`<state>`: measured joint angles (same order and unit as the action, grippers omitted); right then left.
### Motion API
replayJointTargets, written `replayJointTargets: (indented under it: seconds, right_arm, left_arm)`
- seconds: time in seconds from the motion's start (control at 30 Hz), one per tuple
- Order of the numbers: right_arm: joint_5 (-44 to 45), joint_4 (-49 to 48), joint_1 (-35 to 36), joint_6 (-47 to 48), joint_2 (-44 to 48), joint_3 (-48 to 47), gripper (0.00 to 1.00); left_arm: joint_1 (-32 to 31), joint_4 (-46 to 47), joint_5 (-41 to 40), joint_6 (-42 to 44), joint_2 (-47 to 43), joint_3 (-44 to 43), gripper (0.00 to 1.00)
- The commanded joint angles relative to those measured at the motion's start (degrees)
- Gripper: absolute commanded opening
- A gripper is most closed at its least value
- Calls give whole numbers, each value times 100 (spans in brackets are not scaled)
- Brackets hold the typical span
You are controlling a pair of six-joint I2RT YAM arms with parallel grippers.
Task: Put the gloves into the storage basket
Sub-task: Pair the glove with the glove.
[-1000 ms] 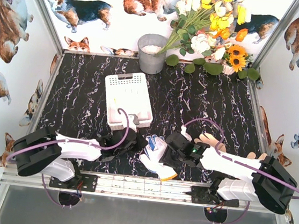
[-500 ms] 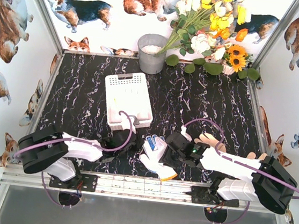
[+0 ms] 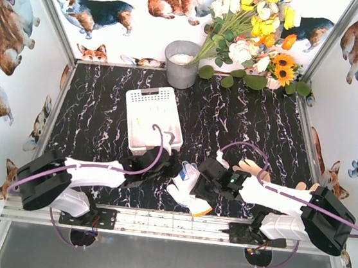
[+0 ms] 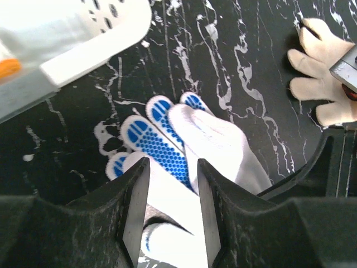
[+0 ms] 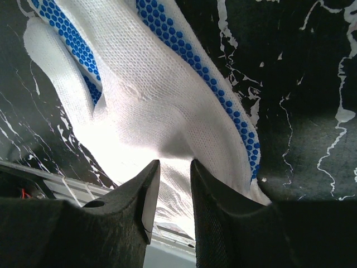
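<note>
A white glove with blue dots (image 3: 186, 188) and an orange cuff lies near the table's front edge, between my two grippers. My left gripper (image 3: 176, 170) hangs over its fingers (image 4: 162, 139), open, with the knit showing between the jaws (image 4: 173, 167). My right gripper (image 3: 205, 178) is part open over the glove's palm side (image 5: 145, 95), with fabric showing between the jaws (image 5: 174, 164). The white storage basket (image 3: 146, 96) stands just beyond the left gripper; its corner (image 4: 83, 33) shows in the left wrist view. Beige gloves (image 3: 250, 167) (image 4: 318, 61) lie behind the right arm.
A grey metal bucket (image 3: 182, 63) stands at the back, with a bunch of flowers (image 3: 256, 26) to its right. Printed walls close in the left, back and right sides. The metal front rail (image 3: 175, 223) runs just in front of the glove's cuff.
My left gripper is still over the blue-dotted glove's fingers and its jaws have opened. The right gripper has stayed put.
</note>
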<state>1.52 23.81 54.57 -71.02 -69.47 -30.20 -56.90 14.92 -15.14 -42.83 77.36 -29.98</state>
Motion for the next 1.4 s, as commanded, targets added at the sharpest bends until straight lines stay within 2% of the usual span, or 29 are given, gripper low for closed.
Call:
replayJointTargets:
  seconds: [0.0,0.43,0.77,1.23,1.37]
  right_arm:
    - [47,-184,-25,-3,-65,5,32]
    - [33,-158,-25,18,-109,-21,32]
    - [29,-174,-27,19,-152,-30,32]
    - [29,-184,-30,11,-172,-15,32]
    - [50,-148,-25,-6,-157,3,32]
  left_arm:
    - [-48,-189,504,103,487,-414,33]
    - [-48,-107,996,-137,1432,-958,16]
    - [-64,-184,974,-285,1552,-922,16]
    - [-127,204,1182,-419,2004,-997,16]
    - [-179,179,930,-444,1838,-937,6]
